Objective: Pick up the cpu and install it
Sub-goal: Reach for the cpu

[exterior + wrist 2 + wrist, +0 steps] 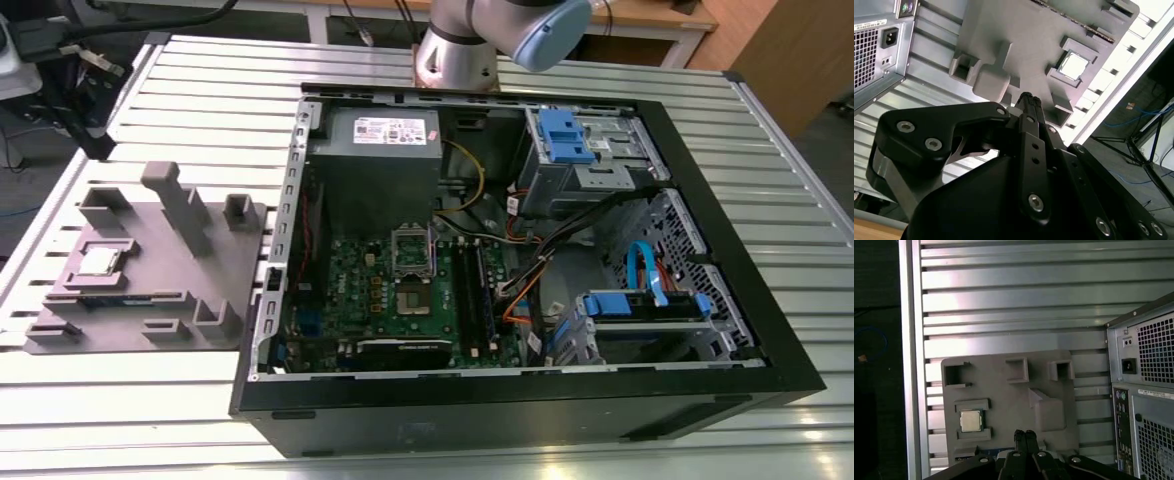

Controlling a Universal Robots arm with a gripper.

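1. Task item: the cpu (971,421), a small flat square chip with a silver-grey metal top and a thin darker rim. It lies flat in a square recess of the grey moulded plastic fixture tray (1004,400). The raised lips around the recess likely keep it square and always in the same spot for pickup.
2. The tray sits on the slatted aluminium worktop (200,70), just beside the open black computer case (534,415) on the exterior view's left. The cpu (103,262) is on the side of the tray away from the case.
3. The black two-finger pincer (1025,432) is closed, fingertips together with nothing between them. I see the same in the second wrist view (1028,97).
4. I judge the pincer to be hovering well clear above the tray. Its tips line up near the cpu (1074,65) but to one side, not over it. No contact.
5. The case lies on its side with the panel off, so the green motherboard (360,280) faces up. This gives the arm a straight top-down route to the square socket (415,298).
6. Status: the cpu is not yet picked up and the install has not begun.
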